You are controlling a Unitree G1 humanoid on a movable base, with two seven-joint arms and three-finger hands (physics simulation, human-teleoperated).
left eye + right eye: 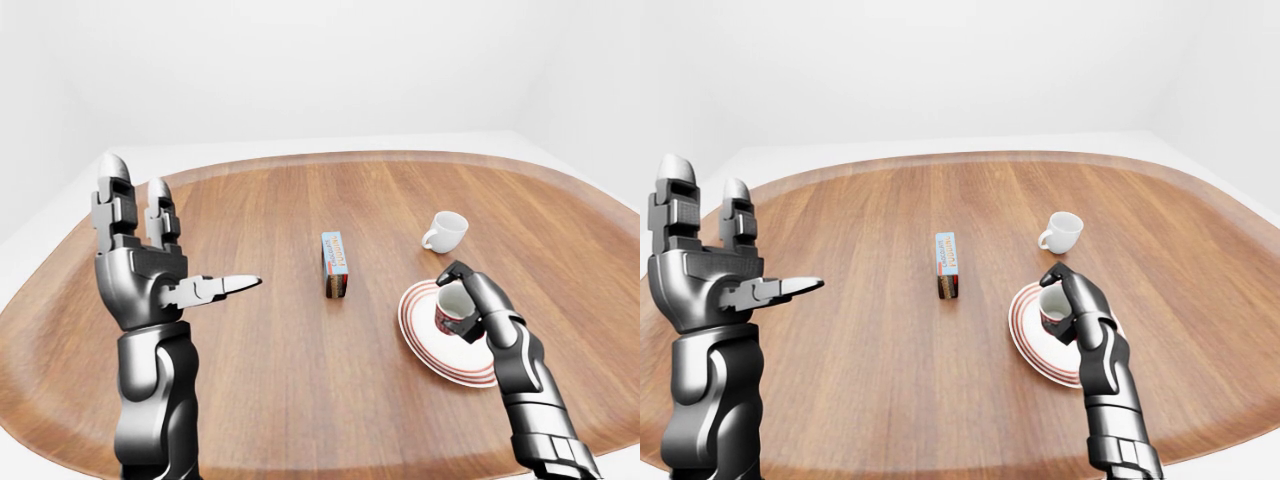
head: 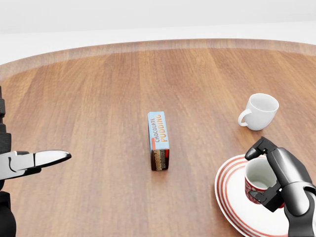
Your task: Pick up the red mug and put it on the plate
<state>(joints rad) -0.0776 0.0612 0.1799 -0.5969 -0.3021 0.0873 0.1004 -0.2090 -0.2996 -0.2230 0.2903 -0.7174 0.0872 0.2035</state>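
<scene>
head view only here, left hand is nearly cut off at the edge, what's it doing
Observer: The left hand is raised clear of the table, fingers upright and spread, holding nothing.
Operator: and my right arm, does it lean over the white mug
Observer: No. In the right-eye view the right hand comes up from the bottom edge, and the white mug stands apart above it.
Operator: red mug over the plate's middle?
Observer: In the left-eye view the red mug sits over the plate, toward its upper part, fingers closed round it.
</scene>
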